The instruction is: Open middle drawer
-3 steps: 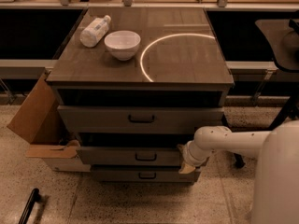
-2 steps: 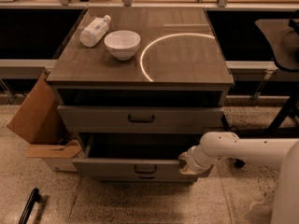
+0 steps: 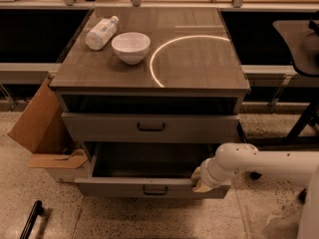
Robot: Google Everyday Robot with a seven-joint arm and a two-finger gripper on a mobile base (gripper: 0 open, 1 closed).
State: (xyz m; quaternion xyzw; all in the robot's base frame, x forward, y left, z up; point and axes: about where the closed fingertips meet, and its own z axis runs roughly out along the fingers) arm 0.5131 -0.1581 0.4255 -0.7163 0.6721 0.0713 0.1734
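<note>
The middle drawer (image 3: 119, 186) is pulled out of the grey cabinet toward me, and its dark, empty inside shows. Its small dark loop handle (image 3: 155, 189) sits at the centre of the flat front. My gripper (image 3: 201, 180), at the end of the white arm (image 3: 259, 164) reaching in from the right, rests on the top edge of the drawer front, right of the handle. The taller-fronted top drawer (image 3: 99, 128) above is closed. The lowest drawer is hidden under the pulled-out one.
A white bowl (image 3: 130, 46) and a lying white bottle (image 3: 101, 32) sit on the cabinet top (image 3: 199, 63). An open cardboard box (image 3: 37, 126) leans against the cabinet's left side. A dark rod (image 3: 31, 219) lies on the floor at front left. A black stand (image 3: 301, 118) is at the right.
The middle drawer has slid out from nearly closed to wide open. My gripper has moved toward me with the drawer front.
</note>
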